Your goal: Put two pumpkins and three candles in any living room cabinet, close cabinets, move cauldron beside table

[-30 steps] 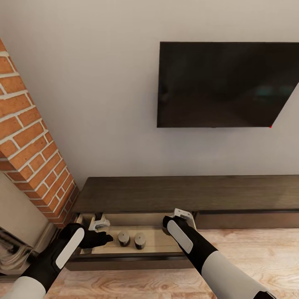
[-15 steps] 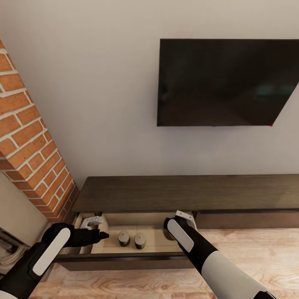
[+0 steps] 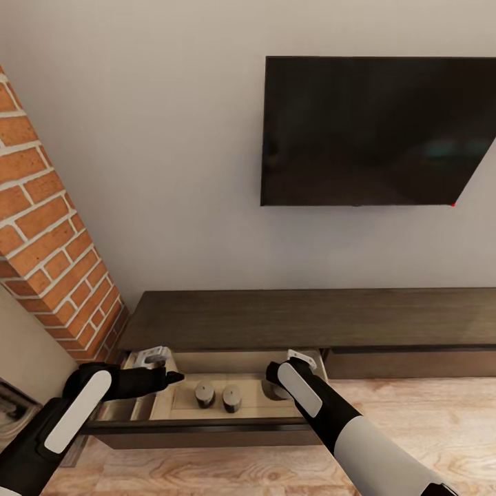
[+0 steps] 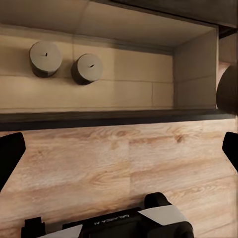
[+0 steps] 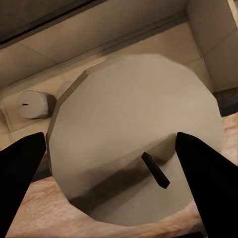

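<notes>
Right now I have the cabinet (image 3: 296,320) straight ahead along the wall, its leftmost drawer (image 3: 200,426) pulled out toward me over the wood floor (image 3: 427,413). Two candles (image 3: 204,394) (image 3: 232,398) stand upright side by side on the drawer's pale floor, close but apart; from the left wrist camera I see them from above, each with its wick (image 4: 45,58) (image 4: 87,68). My right gripper (image 3: 277,387) sits at about three o'clock from that pair, over the right end of the drawer, and the right wrist camera shows a third candle (image 5: 136,158) large between the fingers (image 5: 20,163), tilted, wick toward the lens; I think the fingers are pinching it, though the contact itself is not clear. My left gripper (image 3: 165,377) hangs at roughly nine o'clock from the two candles, over the drawer's left end, its fingers spread wide with nothing between them. A black television (image 3: 375,131) hangs on the wall at twelve o'clock above the cabinet, and a brick column (image 3: 48,241) rises at ten o'clock.
</notes>
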